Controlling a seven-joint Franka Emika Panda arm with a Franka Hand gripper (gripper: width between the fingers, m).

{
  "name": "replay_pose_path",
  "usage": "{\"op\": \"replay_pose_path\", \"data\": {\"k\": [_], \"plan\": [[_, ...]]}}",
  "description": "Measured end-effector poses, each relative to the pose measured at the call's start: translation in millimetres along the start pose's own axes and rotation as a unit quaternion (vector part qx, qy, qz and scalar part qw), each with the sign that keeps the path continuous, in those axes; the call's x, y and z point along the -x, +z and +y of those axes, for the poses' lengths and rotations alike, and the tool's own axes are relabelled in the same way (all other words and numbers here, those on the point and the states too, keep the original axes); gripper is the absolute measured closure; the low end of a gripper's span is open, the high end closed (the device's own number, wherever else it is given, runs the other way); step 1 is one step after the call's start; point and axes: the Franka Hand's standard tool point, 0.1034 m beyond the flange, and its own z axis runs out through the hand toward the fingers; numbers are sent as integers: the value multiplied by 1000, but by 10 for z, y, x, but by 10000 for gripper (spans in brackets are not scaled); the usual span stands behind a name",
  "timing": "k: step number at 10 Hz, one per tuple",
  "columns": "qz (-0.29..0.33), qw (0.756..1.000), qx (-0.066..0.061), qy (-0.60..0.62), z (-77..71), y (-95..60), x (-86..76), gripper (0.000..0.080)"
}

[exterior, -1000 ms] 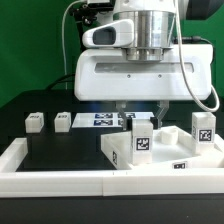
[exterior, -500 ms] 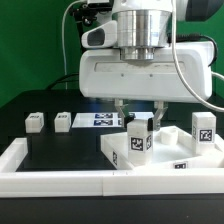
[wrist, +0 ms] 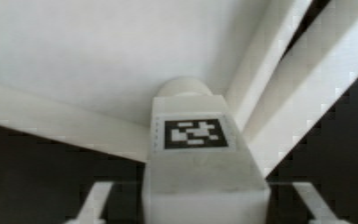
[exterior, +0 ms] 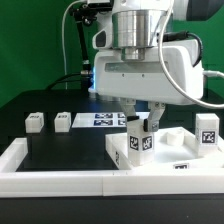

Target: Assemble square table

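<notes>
My gripper (exterior: 143, 116) is shut on a white leg block (exterior: 140, 137), which stands upright on the near-left corner of the square table slab (exterior: 120, 152). The block's tag faces the front at an angle. In the wrist view the leg block (wrist: 197, 150) fills the middle between my two fingers (wrist: 98, 203), with the white slab (wrist: 69, 80) under it. Another leg block (exterior: 207, 130) stands at the slab's right side. Two more leg blocks (exterior: 35, 121) (exterior: 63, 120) lie on the black surface at the exterior view's left.
The marker board (exterior: 100, 121) lies flat behind the slab, partly under the arm. A long white rim (exterior: 60, 182) borders the black work surface along the front and sides. Cables hang behind the arm.
My wrist has turned about its vertical axis, and the leg block has turned with it, so its tag now faces more to the side. The slab and the leg block at its right side have shifted slightly to the right.
</notes>
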Motion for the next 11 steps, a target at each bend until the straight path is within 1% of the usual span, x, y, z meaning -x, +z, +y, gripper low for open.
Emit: {"op": "replay_pose_path", "data": {"k": [5,7,9,10,11], "plan": [[-3,996,-3,87,-7,0,9,508],[-6,990,-5,142,-13,-2,15,508],[-6,990,-5,138,-14,-2,15,508],[-5,993,-5,117,-14,-1,16,508],[-6,997,-5,76,-16,2,27,454]]}}
